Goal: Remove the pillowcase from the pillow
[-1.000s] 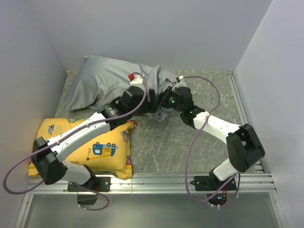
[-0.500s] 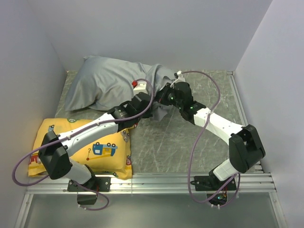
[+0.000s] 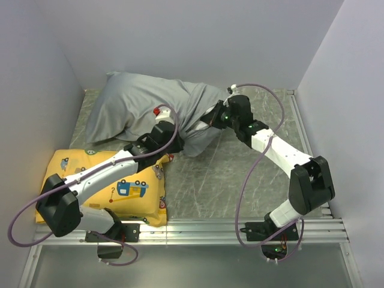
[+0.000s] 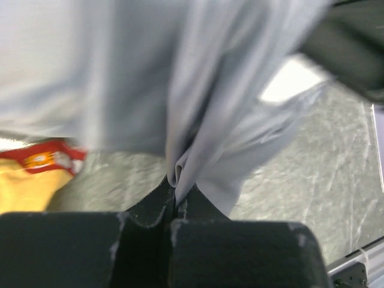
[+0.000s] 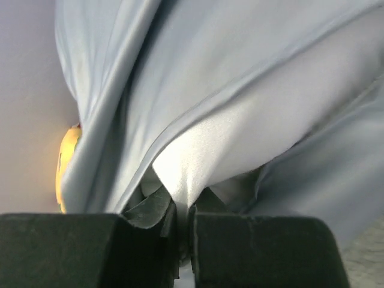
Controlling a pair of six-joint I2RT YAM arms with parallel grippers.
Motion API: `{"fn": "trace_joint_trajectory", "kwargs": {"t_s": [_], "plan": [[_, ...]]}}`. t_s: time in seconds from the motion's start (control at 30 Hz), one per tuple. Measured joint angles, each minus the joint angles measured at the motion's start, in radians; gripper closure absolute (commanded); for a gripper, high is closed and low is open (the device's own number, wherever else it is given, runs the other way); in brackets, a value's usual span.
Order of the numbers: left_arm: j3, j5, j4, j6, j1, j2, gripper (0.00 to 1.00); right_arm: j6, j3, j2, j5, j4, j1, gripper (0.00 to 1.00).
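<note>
The silver-grey pillowcase [image 3: 138,105] lies bunched over the pillow at the back left of the table. My left gripper [image 3: 182,139] is at the cover's near right end; in the left wrist view it [image 4: 176,201] is shut on a fold of the pillowcase [image 4: 198,120]. My right gripper [image 3: 207,122] reaches into the same end from the right. In the right wrist view it [image 5: 183,207] is shut on a white corner of the pillow [image 5: 204,150], with grey pillowcase [image 5: 240,66] draped around it. A white patch of the pillow [image 4: 291,84] shows in the left wrist view.
A yellow cushion [image 3: 120,186] with a vehicle print lies at the near left under the left arm, and its edge [image 4: 24,180] shows in the left wrist view. White walls close in the back and both sides. A metal rail [image 3: 228,228] runs along the near edge.
My left gripper has shut on a fold of the pillowcase and shifted slightly left. My right gripper has drawn back and to the right, and the cloth between them is stretched.
</note>
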Motion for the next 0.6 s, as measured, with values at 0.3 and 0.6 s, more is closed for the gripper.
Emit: {"fn": "trace_joint_trajectory", "kwargs": {"t_s": [0.3,0.6], "plan": [[-0.034,0.149,-0.013,0.0,0.11,0.085,1.0,-0.013,-0.247,-0.1,-0.027,0.12,-0.05,0.9],[-0.026,0.226,0.029,0.002,0.103,0.265,1.0,-0.014,-0.409,-0.185,-0.04,0.151,-0.075,1.0]]}}
